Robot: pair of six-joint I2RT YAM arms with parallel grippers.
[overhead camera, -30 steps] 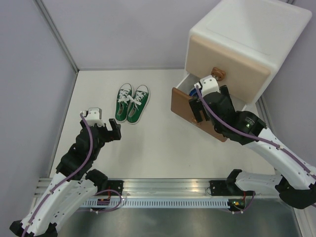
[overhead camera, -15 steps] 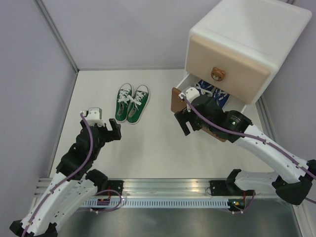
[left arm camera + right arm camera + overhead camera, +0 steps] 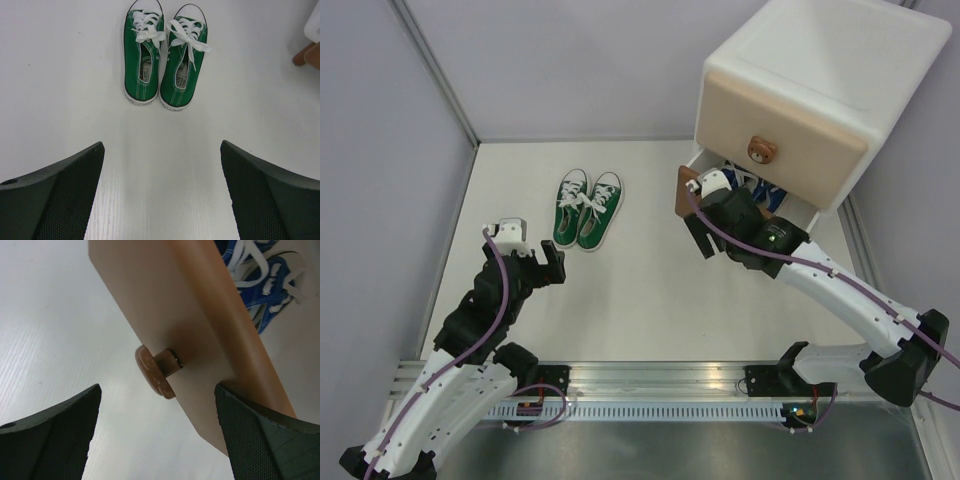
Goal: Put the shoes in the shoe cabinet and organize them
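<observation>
The green shoes [image 3: 588,208] stand side by side on the white floor, toes away from me, and also show in the left wrist view [image 3: 162,55]. My left gripper [image 3: 552,265] is open and empty, a short way in front of their heels [image 3: 161,150]. The white shoe cabinet [image 3: 820,90] stands at the back right, its beige upper drawer shut. The brown lower drawer [image 3: 200,315] is partly open, with the blue shoes [image 3: 752,184] inside [image 3: 260,275]. My right gripper [image 3: 700,238] is open and empty just in front of the drawer's knob [image 3: 155,371], pushing the drawer shut.
Grey walls close in the floor at the left, back and right. A brown cabinet foot [image 3: 306,52] shows at the right edge of the left wrist view. A metal rail [image 3: 650,385] runs along the near edge by the arm bases.
My right gripper has come out of the lower drawer, leaving the blue shoes in it, and now sits in front of the drawer front. The drawer front stands closer to the cabinet. The left arm has not moved.
</observation>
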